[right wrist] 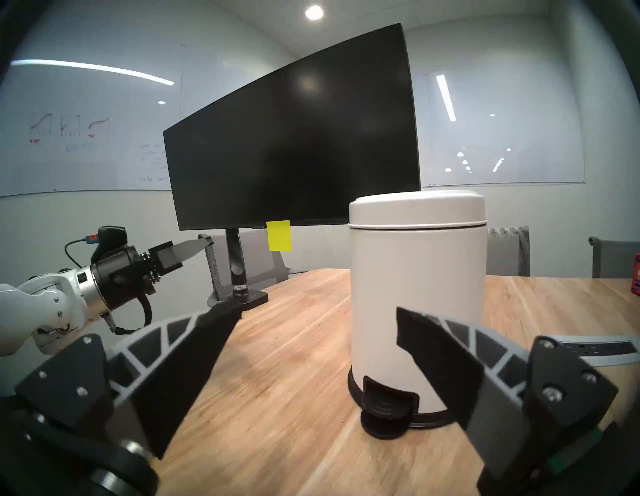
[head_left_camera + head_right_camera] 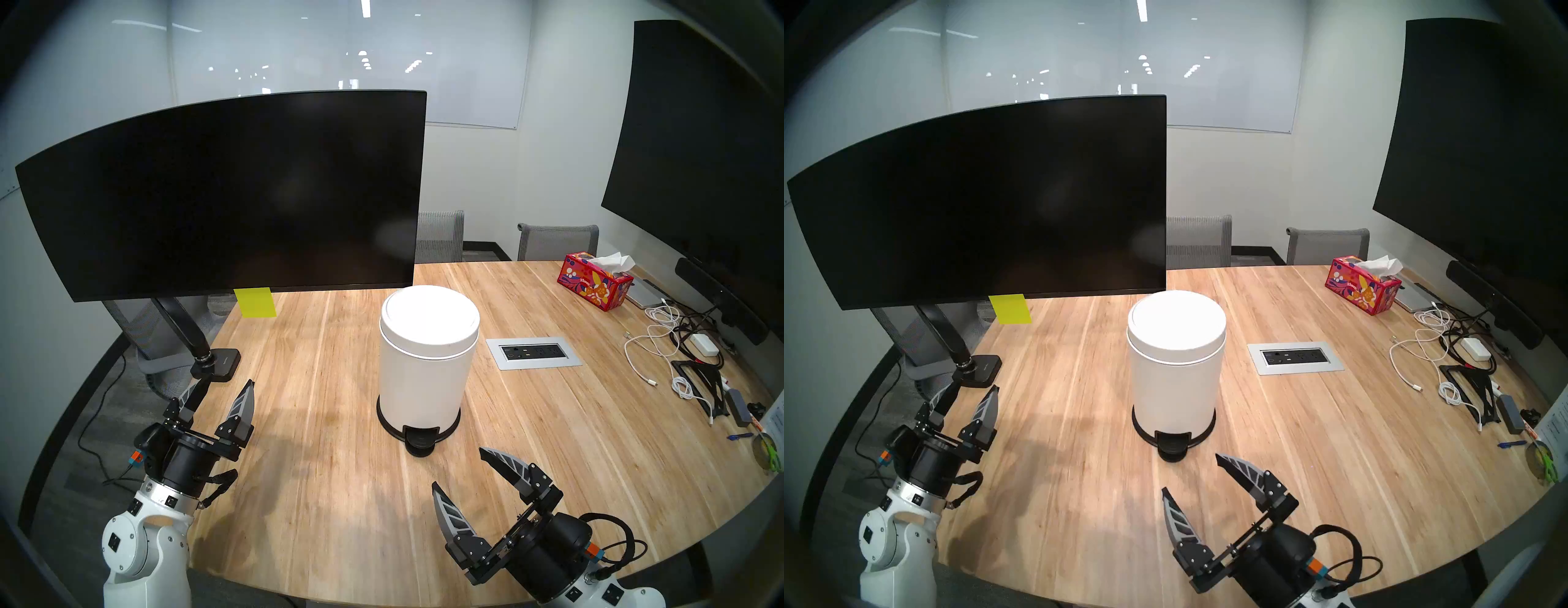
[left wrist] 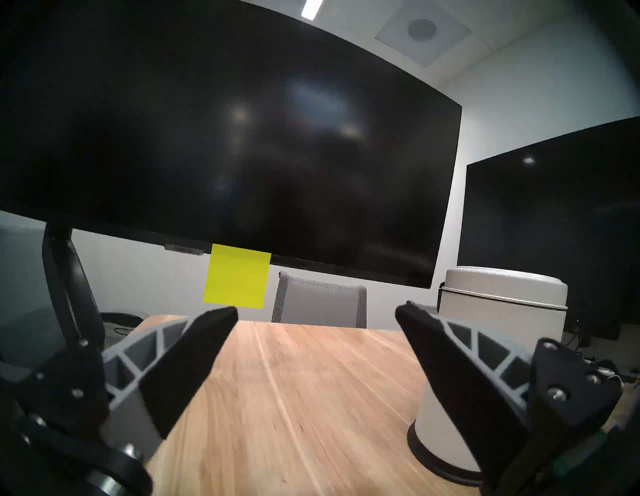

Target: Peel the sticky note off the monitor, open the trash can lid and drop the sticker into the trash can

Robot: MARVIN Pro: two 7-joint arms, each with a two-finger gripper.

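The yellow-green sticky note [image 2: 256, 302] hangs from the bottom edge of the black monitor [image 2: 237, 191], which stands on a jointed arm at the table's left. It also shows in the left wrist view [image 3: 237, 276] and the right wrist view [image 1: 279, 235]. The white trash can [image 2: 424, 369] stands mid-table with its lid [image 2: 429, 314] shut and its black pedal [image 2: 420, 441] facing me. My left gripper [image 2: 227, 384] is open and empty, held above the table near the monitor's base, short of the note. My right gripper [image 2: 458, 467] is open and empty, just in front of the pedal.
The monitor's square base [image 2: 222, 361] sits by the left gripper. A power outlet panel [image 2: 533, 353] lies right of the can. A tissue box [image 2: 596, 284], cables [image 2: 662, 339] and small items crowd the right edge below a wall screen [image 2: 700, 161]. Chairs [image 2: 555, 242] stand behind.
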